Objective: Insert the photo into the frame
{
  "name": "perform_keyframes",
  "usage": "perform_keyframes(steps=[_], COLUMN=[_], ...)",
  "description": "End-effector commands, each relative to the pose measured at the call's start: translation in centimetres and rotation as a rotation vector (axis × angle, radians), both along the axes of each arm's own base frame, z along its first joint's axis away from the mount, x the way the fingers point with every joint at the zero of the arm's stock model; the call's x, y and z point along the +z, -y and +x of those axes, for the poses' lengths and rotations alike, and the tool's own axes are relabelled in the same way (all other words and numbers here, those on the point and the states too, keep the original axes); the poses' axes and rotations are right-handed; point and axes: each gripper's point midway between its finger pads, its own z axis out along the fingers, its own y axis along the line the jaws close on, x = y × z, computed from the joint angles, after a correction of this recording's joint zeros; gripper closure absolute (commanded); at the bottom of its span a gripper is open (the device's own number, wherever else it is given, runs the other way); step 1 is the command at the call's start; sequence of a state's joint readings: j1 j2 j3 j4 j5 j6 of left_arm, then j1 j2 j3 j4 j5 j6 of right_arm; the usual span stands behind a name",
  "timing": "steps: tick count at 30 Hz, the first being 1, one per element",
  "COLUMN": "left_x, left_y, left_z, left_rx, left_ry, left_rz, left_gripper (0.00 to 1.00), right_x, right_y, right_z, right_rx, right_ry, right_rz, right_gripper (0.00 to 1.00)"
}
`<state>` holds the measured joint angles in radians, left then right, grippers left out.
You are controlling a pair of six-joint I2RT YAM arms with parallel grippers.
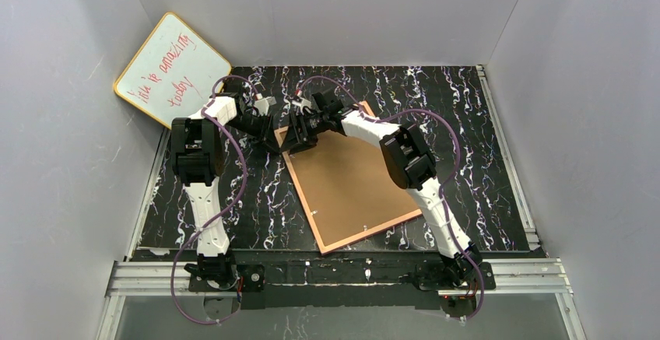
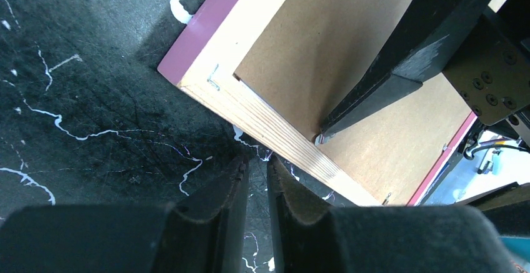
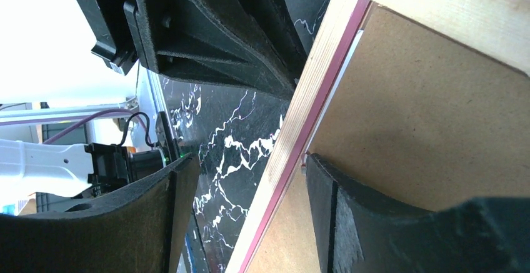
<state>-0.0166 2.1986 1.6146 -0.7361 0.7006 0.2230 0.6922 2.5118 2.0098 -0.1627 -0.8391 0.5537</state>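
The rail of the frame (image 2: 275,126) is straddled by the right gripper (image 3: 247,163), fingers apart; the left gripper (image 2: 256,160) is held together beside it

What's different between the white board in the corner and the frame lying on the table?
The whiteboard leans tilted against the wall at the far left; the frame lies flat on the table. The whiteboard shows a white face with red writing and a yellow edge; the frame shows its wood-coloured rear and a brown backing board. Both are flat rectangles.
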Motion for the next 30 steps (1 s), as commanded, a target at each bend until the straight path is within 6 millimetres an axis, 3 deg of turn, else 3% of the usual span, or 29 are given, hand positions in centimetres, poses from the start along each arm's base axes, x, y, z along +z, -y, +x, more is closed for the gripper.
perform_keyframes(steps=[1,13,18,20,23,27,30], left_x=[0.2,0.2,0.4,0.8,2.3,5.3,6.7], left_y=[-0.3,0.1,-0.1,-0.2,-0.7,-1.5,-3.0], left_z=[0.7,0.9,0.8,0.7,0.8,1.9,3.5], left_rx=[-0.006,-0.016,-0.019,-0.028,-0.030,-0.030,0.008], left_ry=[0.034,0.042,0.049,0.053,0.067,0.126,0.163], left_rz=[0.035,0.035,0.042,0.049,0.048,0.054,0.070], left_gripper=[0.83,0.83,0.83,0.83,0.83,0.82,0.78], right_x=[-0.2,-0.3,0.0,1.0,3.8,8.3,8.8], right_y=[-0.1,-0.8,-0.6,-0.4,0.8,3.7,6.3], right_z=[-2.7,-5.0,-4.9,-3.4,1.3,6.4,8.9], right_rx=[0.046,0.163,0.172,0.139,-0.004,-0.205,-0.322], right_ry=[-0.063,-0.116,-0.110,-0.070,0.000,0.059,0.075], right_rz=[-0.045,-0.032,-0.043,-0.043,-0.011,0.071,0.042], right_gripper=[0.28,0.29,0.28,0.28,0.25,0.22,0.21])
